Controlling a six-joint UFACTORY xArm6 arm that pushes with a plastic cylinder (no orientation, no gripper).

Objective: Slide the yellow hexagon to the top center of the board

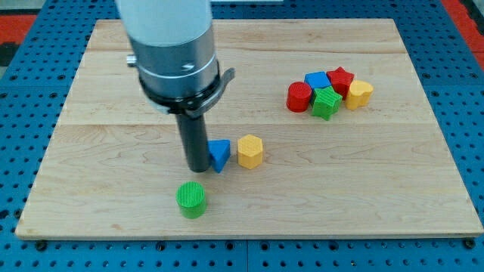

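Note:
The yellow hexagon (249,151) lies on the wooden board (113,113) a little below the middle. A blue triangle (219,155) lies just to its left, nearly touching it. My tip (197,167) is down on the board, right against the left side of the blue triangle, so the triangle sits between my tip and the hexagon. The rod rises from there to the wide grey arm body at the view's top left.
A green cylinder (191,199) stands below my tip near the board's bottom edge. At the right, a tight cluster: red cylinder (299,97), blue block (317,80), red star (341,79), green star (327,103), yellow heart (359,94).

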